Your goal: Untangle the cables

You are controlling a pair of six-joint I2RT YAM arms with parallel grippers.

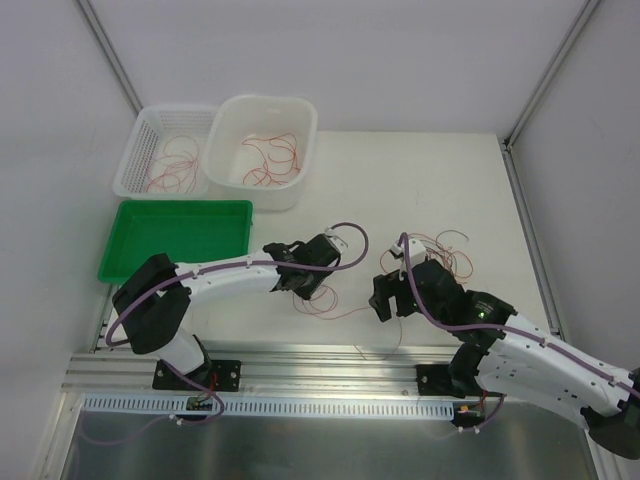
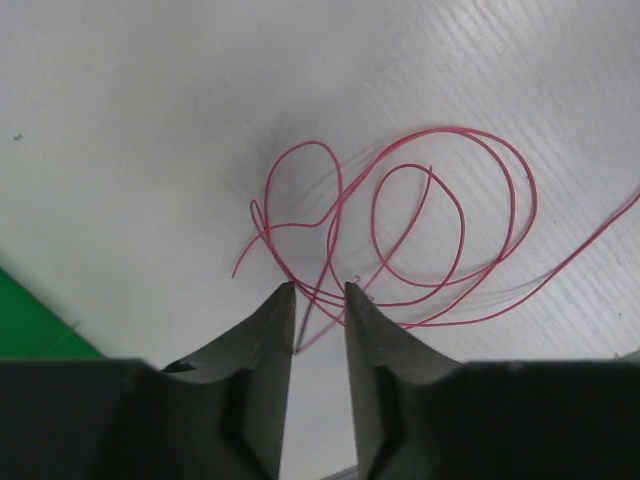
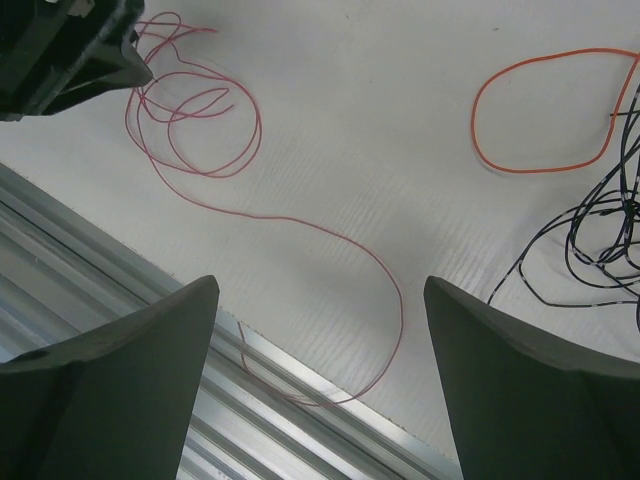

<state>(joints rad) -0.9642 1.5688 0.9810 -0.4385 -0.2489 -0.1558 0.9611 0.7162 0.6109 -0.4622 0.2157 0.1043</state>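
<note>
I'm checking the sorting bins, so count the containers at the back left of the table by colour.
White: 2, the slatted basket and the tub
Green: 1, the tray
Total: 3

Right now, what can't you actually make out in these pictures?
Left wrist view: how the red wire runs behind the left claw; its fingertips cover that spot.
Right wrist view: the black wires are cut off by the right edge.
Top view: wires in the white tub and mesh basket are too thin to count.
</note>
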